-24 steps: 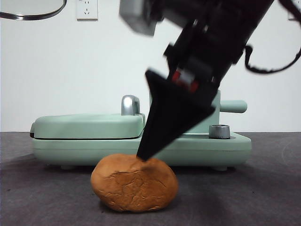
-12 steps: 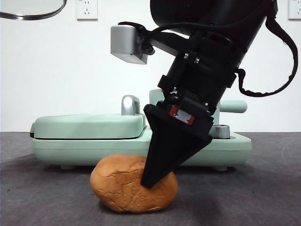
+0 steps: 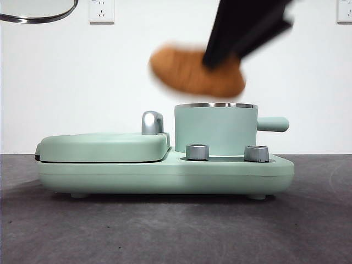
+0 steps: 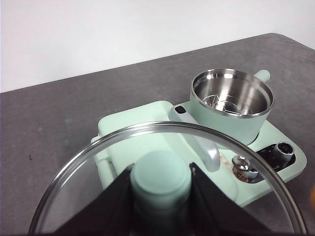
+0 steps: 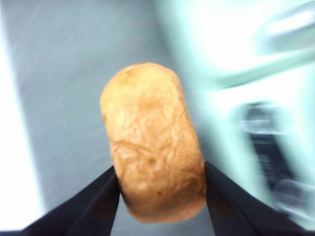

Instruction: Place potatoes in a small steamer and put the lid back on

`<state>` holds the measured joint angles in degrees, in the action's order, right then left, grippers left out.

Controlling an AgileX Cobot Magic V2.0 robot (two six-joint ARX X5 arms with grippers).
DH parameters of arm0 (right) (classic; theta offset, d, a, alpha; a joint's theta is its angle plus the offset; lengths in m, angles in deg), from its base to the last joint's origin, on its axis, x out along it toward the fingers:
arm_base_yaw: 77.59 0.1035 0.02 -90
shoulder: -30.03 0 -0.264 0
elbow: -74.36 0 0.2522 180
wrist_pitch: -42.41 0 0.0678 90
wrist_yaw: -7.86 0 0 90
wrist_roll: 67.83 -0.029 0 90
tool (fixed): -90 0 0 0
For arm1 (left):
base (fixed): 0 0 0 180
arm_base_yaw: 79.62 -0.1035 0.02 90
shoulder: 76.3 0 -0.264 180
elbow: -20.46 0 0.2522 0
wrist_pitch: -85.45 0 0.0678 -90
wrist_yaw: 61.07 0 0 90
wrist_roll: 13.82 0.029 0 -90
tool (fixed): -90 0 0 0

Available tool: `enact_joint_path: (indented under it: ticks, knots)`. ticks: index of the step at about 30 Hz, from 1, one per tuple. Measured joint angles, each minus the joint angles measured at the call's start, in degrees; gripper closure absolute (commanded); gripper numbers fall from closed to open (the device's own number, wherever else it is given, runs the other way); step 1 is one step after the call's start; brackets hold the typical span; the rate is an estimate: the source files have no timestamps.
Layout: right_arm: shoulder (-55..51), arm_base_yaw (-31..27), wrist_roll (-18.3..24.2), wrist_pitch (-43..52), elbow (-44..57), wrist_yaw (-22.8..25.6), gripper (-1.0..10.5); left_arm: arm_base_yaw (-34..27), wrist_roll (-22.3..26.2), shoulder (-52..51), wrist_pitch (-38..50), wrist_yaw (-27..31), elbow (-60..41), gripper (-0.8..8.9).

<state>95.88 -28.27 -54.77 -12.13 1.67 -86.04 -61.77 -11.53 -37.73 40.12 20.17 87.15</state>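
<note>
While the front view is blurred by motion, it shows the right gripper (image 3: 220,60) high in the air, carrying the potato (image 3: 197,72) just above the small steamer (image 3: 215,128), toward its 10 o'clock side. This looks like the loading step; next the potato needs centring over the steel rim, then lowering inside.

From the left wrist, the left gripper (image 4: 160,183) pinches the knob of the glass lid (image 4: 162,140), held well clear. The steamer's steel bowl, at 1 o'clock, is empty.

From the right wrist, both jaws squeeze the potato's sides near one end; the background is smeared.
</note>
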Motion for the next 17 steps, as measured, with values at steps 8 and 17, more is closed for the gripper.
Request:
enact_joint_path:
  ticks: [8,17]
  knots:
    - [2.05,-5.25,-5.97,-6.34,-22.40,8.50,7.7,0.00,0.00,0.00,1.86,0.00,0.00,8.00]
    - [14.34,-15.30,-6.08,-6.84,-38.84,7.89,7.7,0.00,0.00,0.00,1.92,0.00,0.00,8.00]
